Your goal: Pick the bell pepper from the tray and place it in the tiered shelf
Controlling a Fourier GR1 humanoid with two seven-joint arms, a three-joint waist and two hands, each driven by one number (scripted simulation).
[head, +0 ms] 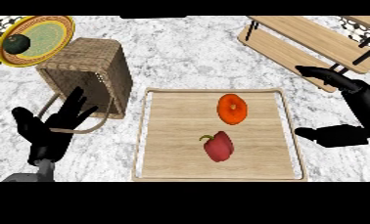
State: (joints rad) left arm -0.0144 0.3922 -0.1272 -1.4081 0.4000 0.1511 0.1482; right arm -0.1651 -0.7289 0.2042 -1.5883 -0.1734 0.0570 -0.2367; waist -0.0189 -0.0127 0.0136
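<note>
- Nearest you, left hand (pixel 49 129) rests open, fingers up.
- Next, red bell pepper (pixel 218 146) lies on the tray (pixel 173 164), beside an orange fruit (pixel 232 108).
- Right hand (pixel 345 115) spreads open, holding nothing.
- Farthest, tiered shelf (pixel 303 37).

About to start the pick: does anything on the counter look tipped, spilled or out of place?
One thing: the wicker basket left of the tray lies tipped on its side, its handle on the counter. The red bell pepper and an orange fruit sit apart on the tray. Both hands are open, the left hand and right hand, holding nothing.
</note>
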